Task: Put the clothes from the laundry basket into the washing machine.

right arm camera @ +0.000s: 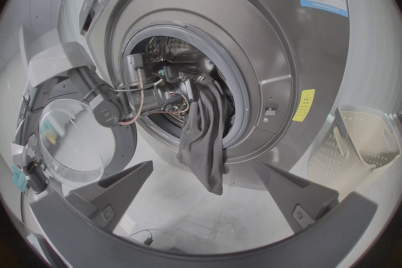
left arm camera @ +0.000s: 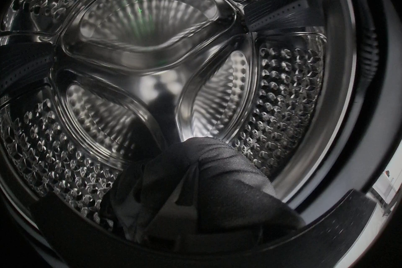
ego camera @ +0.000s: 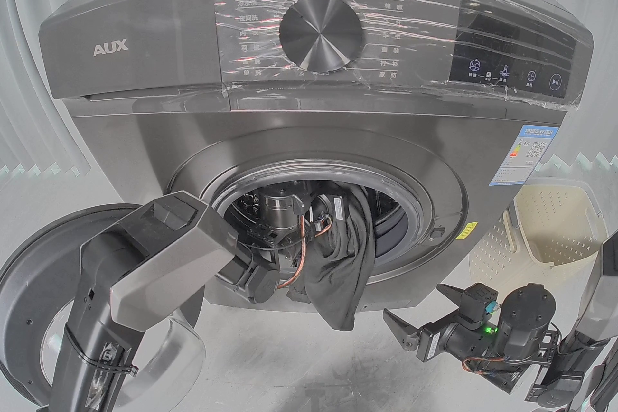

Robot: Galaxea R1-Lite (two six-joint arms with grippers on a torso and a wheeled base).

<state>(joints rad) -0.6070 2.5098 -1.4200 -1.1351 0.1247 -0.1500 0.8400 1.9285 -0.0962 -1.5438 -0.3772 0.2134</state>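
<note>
- Progress: one dark grey garment (ego camera: 341,265) is halfway in. Part is held bunched in the left gripper (ego camera: 331,210), inside the drum opening; the rest hangs out over the door seal (ego camera: 412,220) below it.
- The left jaws are closed on the cloth.
- Right gripper (ego camera: 421,307) is spread wide and empty, low before the washing machine (ego camera: 161,136), with the garment's hanging tail just beyond its jaws.
- Laundry basket (ego camera: 560,226) stands behind the right jaws; its visible part shows no clothes, so this looks like the last piece.
- Room: the drum is deep and bare ahead of the left jaws. The open door (ego camera: 38,265) stands clear — only the seal's lip could snag the tail.
</note>
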